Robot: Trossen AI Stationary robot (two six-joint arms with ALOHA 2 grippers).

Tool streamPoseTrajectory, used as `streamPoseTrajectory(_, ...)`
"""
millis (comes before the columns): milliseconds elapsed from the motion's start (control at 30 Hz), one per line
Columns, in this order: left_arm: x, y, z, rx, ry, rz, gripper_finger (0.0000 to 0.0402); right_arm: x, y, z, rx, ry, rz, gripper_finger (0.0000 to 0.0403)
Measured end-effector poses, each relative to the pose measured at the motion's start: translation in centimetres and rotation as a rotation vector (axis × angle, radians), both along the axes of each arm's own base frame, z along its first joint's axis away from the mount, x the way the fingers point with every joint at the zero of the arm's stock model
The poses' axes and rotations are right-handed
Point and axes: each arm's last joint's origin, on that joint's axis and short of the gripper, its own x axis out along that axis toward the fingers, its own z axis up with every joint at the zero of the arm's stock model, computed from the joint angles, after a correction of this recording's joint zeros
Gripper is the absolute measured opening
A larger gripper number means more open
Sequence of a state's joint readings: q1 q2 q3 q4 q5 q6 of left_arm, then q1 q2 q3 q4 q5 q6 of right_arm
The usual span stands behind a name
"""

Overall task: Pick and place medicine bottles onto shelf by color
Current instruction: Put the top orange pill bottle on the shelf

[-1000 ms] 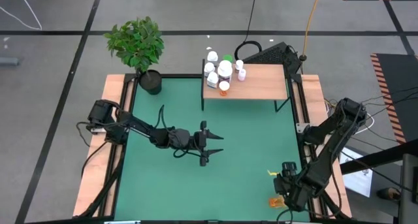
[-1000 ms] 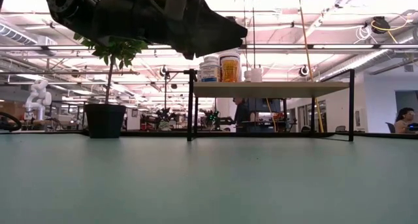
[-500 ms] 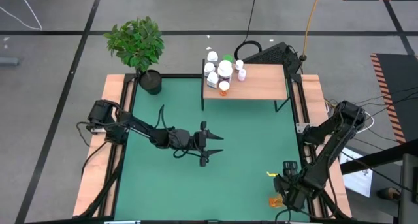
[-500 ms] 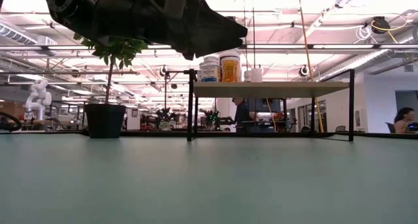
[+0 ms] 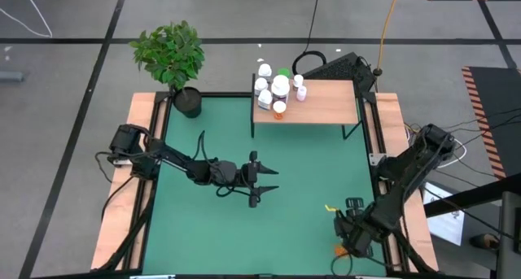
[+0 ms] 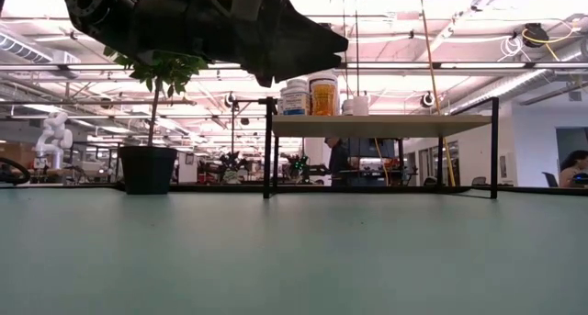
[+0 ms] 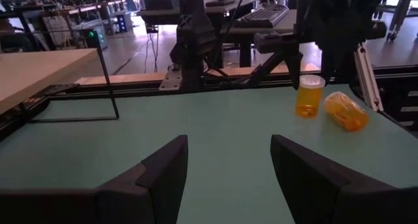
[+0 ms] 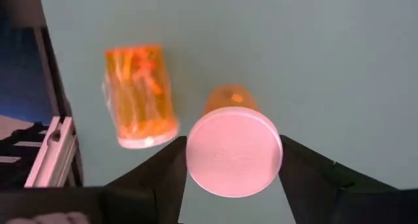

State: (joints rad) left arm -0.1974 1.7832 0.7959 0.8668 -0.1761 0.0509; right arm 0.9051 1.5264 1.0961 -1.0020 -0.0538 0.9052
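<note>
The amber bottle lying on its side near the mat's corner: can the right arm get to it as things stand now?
Probably yes. The right gripper is straddling the upright amber bottle, and the lying amber bottle is right beside it on bare mat, nothing between. Dealing with the upright one first seems wiser.

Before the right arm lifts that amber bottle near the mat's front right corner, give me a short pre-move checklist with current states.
1. Right gripper straddles the upright amber bottle, fingers either side of its cap: ok.
2. Grip firm on the bottle: cannot tell.
3. Fallen amber bottle lies beside it, apart from the fingers: ok.
4. Shelf has bare board right of the bottles already there: ok.
5. Left gripper hovers open mid-mat, off the right arm's side: ok.
</note>
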Motion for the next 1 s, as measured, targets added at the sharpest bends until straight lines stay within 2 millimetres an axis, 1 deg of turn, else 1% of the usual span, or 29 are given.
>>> streamPoseTrajectory(67,0.0,0.0,0.0,-0.002,-0.001,0.000,0.0221,1.0,-0.8,0.8,-0.011,-0.001,0.023,0.0208)
streamPoseTrajectory(167,0.0,0.0,0.0,-0.008,-0.002,0.000,0.0220,2.7,-2.6,2.2,-0.060,0.000,0.076,0.0212)
streamPoseTrajectory(333,0.0,-0.2,0.0,-0.007,0.004,-0.004,0.0221,6.2,-6.4,5.3,-0.121,-0.045,0.159,0.0200)
streamPoseTrajectory(467,-0.1,-0.3,-0.4,0.001,0.038,-0.007,0.0220,8.6,-10.5,8.1,-0.177,-0.098,0.184,0.0203)
streamPoseTrajectory(600,-0.2,-0.3,-0.8,0.008,0.082,-0.008,0.0220,10.4,-15.6,10.5,-0.225,-0.136,0.142,0.0205)
streamPoseTrajectory(700,-0.2,-0.3,-1.0,0.011,0.101,-0.008,0.0220,11.1,-19.9,11.9,-0.241,-0.173,0.081,0.0206)
streamPoseTrajectory(767,-0.2,-0.3,-1.0,0.011,0.101,-0.008,0.0221,11.3,-22.8,12.8,-0.257,-0.201,0.035,0.0206)
streamPoseTrajectory(867,-0.2,-0.3,-1.0,0.011,0.102,-0.007,0.0221,11.0,-26.8,14.0,-0.289,-0.242,-0.052,0.0207)
streamPoseTrajectory(1000,-0.2,-0.3,-1.0,0.011,0.101,-0.007,0.0221,10.3,-31.3,14.9,-0.326,-0.320,-0.170,0.0207)
